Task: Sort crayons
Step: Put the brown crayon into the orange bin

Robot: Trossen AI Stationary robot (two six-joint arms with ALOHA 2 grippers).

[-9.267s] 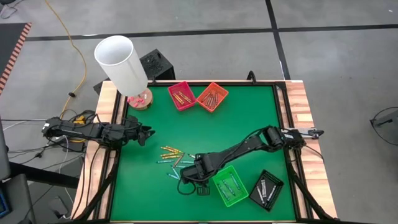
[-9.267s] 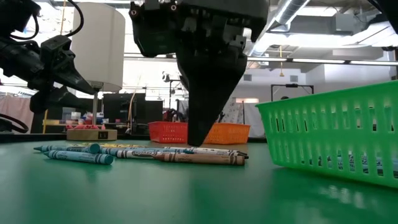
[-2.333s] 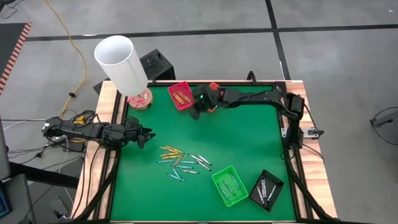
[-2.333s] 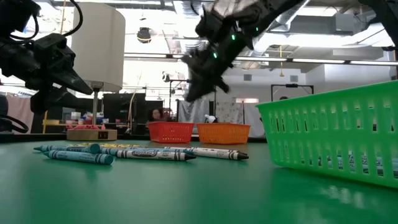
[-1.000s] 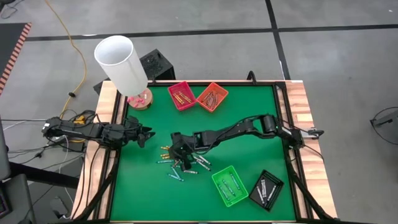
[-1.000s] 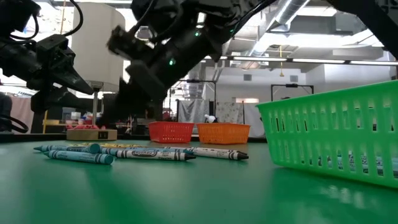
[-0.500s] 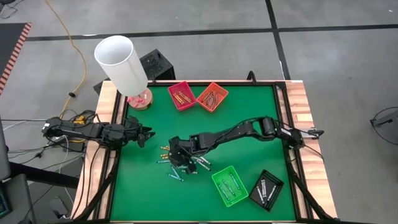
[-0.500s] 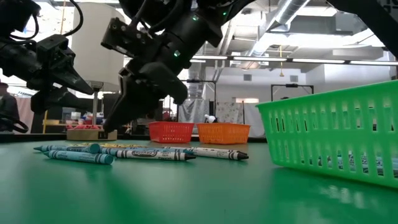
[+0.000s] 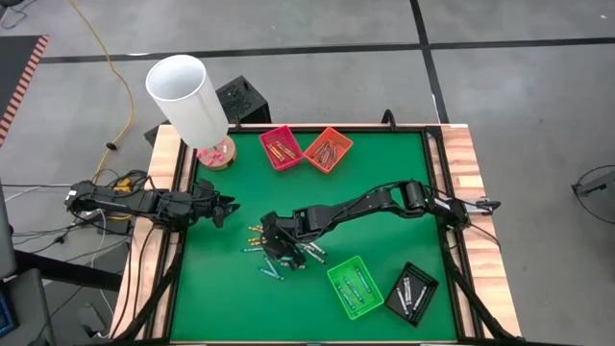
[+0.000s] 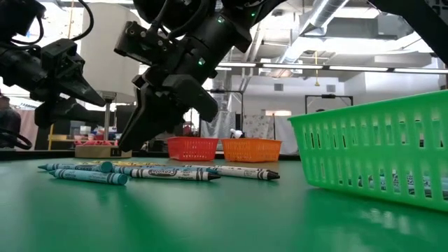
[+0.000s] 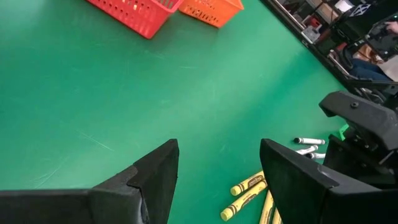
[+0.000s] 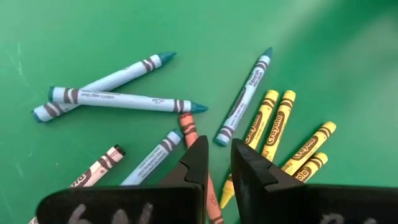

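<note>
Right wrist view: right gripper (image 12: pixel 217 163) is hovering with a narrow gap, straddling a red-brown crayon (image 12: pixel 189 129), possibly not yet gripping it. Crayons (image 9: pixel 281 250) are lying scattered on the green table (image 9: pixel 384 173), about 7 o'clock of centre. Left gripper (image 9: pixel 227 207) is waiting at 9 o'clock, fingers spread wide.

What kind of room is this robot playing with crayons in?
Probably a robot lab or workshop. The green table stands on a bare grey floor marked with black tape, a yellow cable trails across it, and the low view shows ceiling ducts above cluttered benches.
</note>
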